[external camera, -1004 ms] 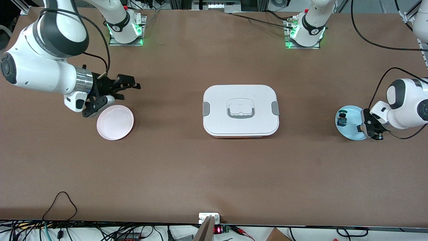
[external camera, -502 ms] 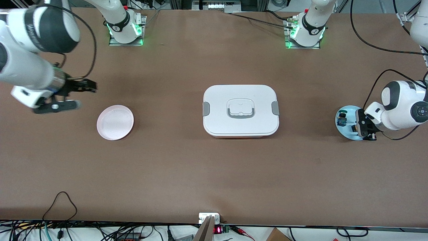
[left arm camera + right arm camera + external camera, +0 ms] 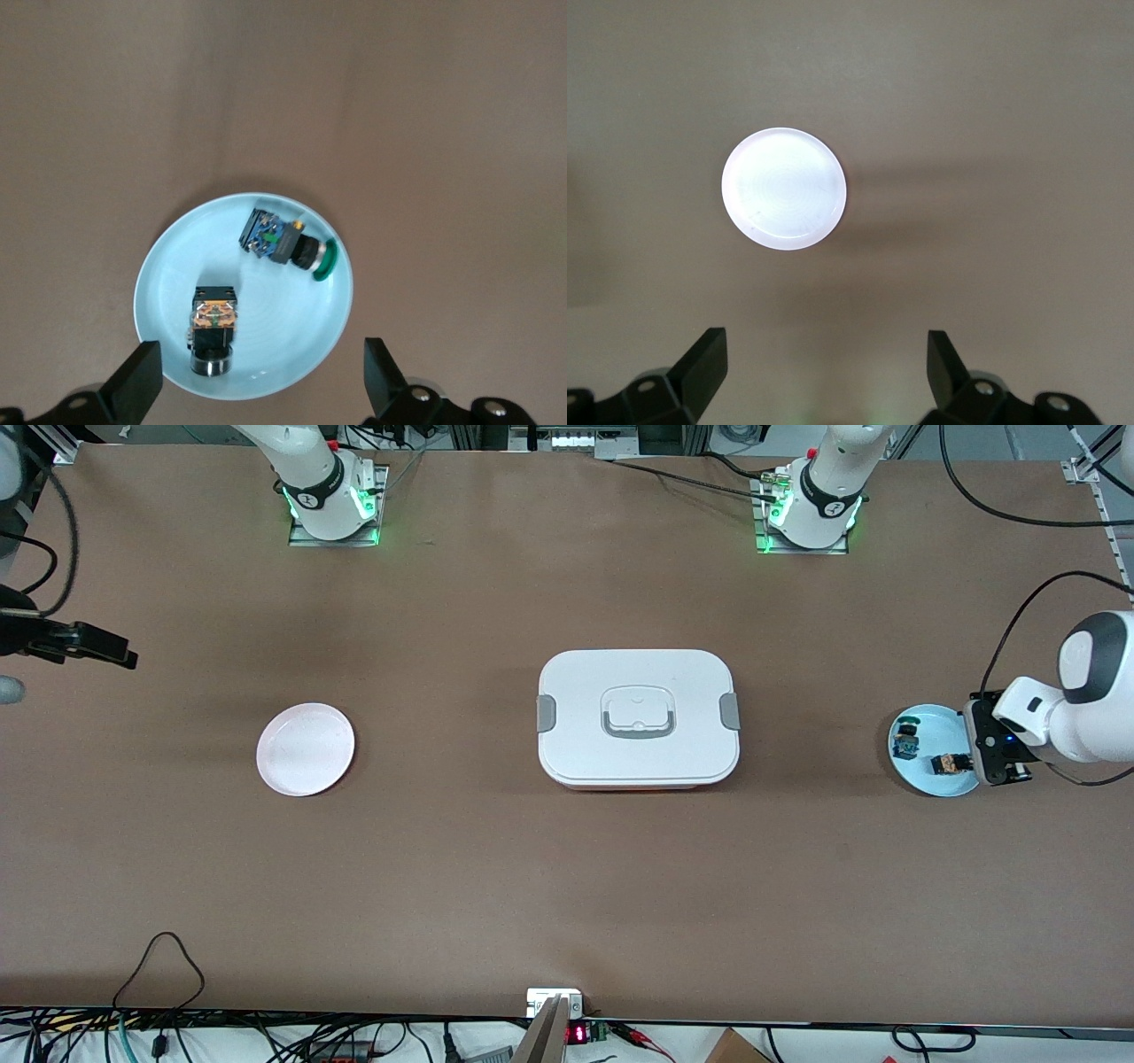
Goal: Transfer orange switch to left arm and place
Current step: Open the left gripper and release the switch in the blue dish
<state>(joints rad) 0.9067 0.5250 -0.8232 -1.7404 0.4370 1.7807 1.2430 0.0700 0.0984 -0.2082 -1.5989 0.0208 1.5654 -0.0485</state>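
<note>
With the transfer done, the orange switch [image 3: 213, 329] is lying in the blue plate [image 3: 159, 274] as the left gripper [image 3: 257, 390] is hovering above it, fingers apart, while the right gripper [image 3: 824, 372], also spread, is waiting near the empty pink plate [image 3: 784, 189], well apart from the box [image 3: 638, 719].

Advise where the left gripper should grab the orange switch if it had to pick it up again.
Pinch the orange switch across its black body, coming straight down with the left gripper. It lies on its side in the plate, apart from the green-capped component, so both flanks are free.
</note>
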